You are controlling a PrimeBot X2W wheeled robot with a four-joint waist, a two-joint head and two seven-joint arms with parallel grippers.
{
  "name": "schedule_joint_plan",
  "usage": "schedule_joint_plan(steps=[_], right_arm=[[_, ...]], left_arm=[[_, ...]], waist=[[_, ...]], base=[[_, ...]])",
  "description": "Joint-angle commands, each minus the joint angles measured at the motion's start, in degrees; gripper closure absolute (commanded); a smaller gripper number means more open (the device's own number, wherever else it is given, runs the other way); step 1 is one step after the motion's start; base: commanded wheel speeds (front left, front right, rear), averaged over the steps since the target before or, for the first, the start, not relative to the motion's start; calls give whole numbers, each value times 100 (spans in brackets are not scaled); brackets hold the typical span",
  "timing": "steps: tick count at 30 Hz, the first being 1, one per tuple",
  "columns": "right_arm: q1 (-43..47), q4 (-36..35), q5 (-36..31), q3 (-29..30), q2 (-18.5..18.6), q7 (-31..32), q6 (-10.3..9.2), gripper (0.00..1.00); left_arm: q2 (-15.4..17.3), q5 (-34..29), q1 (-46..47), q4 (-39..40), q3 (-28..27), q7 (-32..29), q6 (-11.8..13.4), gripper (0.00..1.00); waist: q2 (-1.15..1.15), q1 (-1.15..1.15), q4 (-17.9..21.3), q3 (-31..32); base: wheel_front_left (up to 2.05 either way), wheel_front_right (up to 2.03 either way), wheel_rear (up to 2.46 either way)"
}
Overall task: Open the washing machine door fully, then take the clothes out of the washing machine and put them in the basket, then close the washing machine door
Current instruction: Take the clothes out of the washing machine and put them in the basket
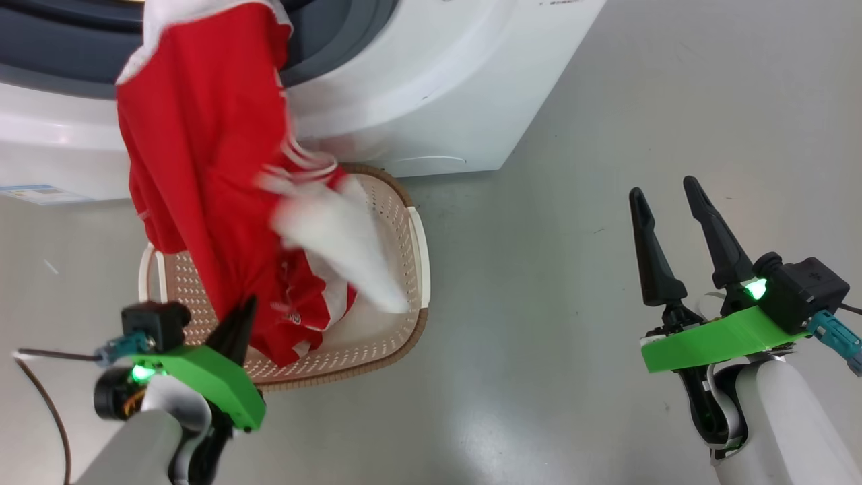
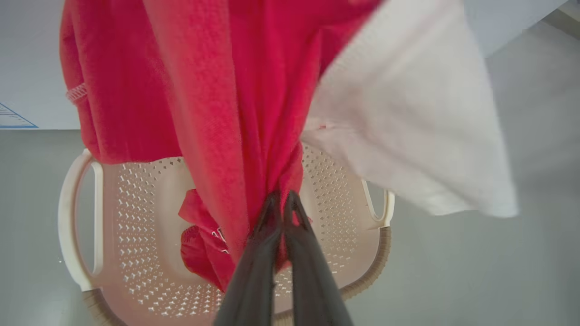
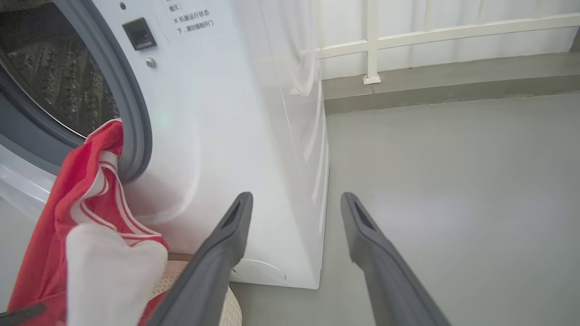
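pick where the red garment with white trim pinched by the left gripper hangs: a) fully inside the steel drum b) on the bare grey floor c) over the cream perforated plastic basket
c: the left gripper, shut on the red garment, holds it above the cream basket by the white washing machine.

A smooth, glossy grey floor (image 1: 606, 101) spreads through the scene and carries soft pale reflections of light. On the far side a low raised grey kerb (image 3: 453, 77) runs along its edge. On the kerb stands a white barred railing (image 3: 435, 35). Its upright white post (image 3: 371, 22) ends in a small square foot, with a pale wall behind.
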State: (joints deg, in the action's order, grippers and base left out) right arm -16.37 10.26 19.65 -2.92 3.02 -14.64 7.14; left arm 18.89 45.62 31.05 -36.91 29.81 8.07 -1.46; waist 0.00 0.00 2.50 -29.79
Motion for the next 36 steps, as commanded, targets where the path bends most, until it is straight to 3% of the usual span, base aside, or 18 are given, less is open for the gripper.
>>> schedule_joint_plan(steps=[1, 18, 28, 36], right_arm=[[83, -114, -28, -153, -14, -36, 35, 0], [19, -132, -39, -177, -14, -36, 35, 0], [-82, -103, -27, -242, -14, -36, 35, 0], [-110, -154, -3, -284, -14, -36, 35, 0]], left_arm=[[121, 88, -151, -46, -118, -51, 12, 100], [-469, 341, 172, -1862, 199, -374, -473, 100], [-725, 385, 806, -2687, 365, 63, -595, 100], [-689, 445, 986, -2653, 721, 554, -602, 100]], waist=[[0, 0, 15, -12], [0, 0, 87, -122], [0, 0, 132, -216], [0, 0, 225, -371]], base=[[0, 0, 0], [0, 0, 0], [0, 0, 0], [0, 0, 0]])
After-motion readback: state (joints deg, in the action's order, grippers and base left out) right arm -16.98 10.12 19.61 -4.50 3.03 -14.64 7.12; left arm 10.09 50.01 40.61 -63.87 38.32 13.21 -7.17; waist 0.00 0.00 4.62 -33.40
